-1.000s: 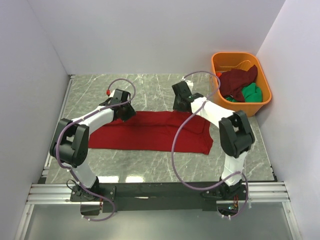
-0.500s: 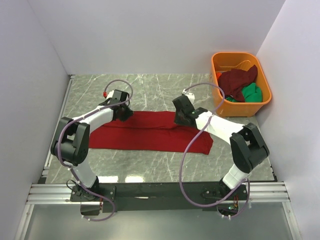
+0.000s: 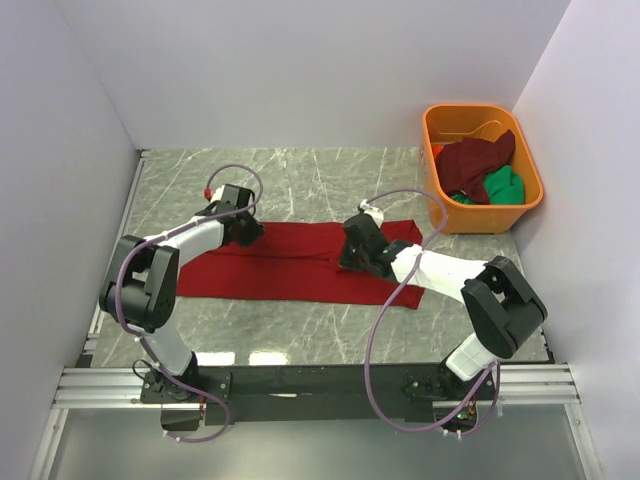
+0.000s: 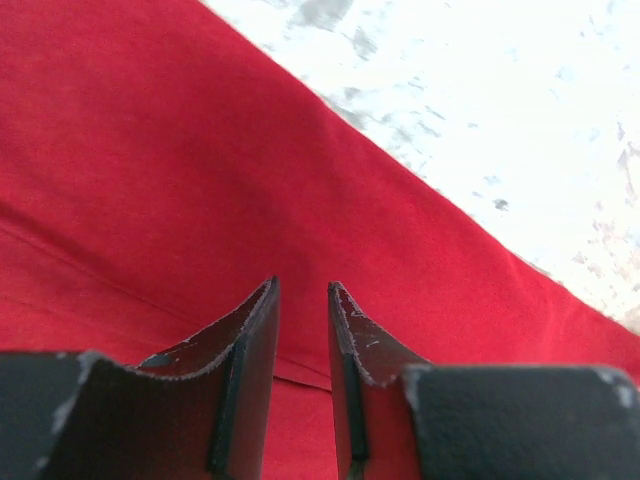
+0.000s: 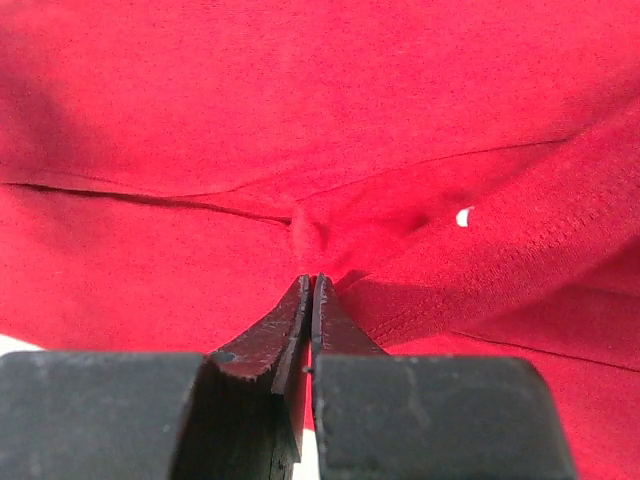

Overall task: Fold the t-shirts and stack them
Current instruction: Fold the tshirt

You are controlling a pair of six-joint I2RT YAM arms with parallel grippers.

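Note:
The bright red t-shirt (image 3: 290, 268) lies as a long band across the middle of the marble table (image 3: 300, 180). My left gripper (image 3: 243, 230) stands over the shirt's far left edge, its jaws a narrow gap apart. In the left wrist view red cloth (image 4: 150, 150) shows through that gap at the left gripper (image 4: 302, 285). My right gripper (image 3: 352, 258) is shut on a puckered fold of the red t-shirt (image 5: 200, 100), pinched at its tips (image 5: 309, 278). The maroon t-shirt (image 3: 475, 160) and the green t-shirt (image 3: 503, 187) lie bunched in the tub.
The orange plastic tub (image 3: 530, 205) stands at the back right against the white wall. White walls close in the table on the left, back and right. Bare marble (image 4: 480, 90) shows just beyond the shirt's far edge.
My right gripper has moved toward the near left, pulling the shirt's far right part over with it. The left jaws have narrowed and the gripper has shifted slightly left.

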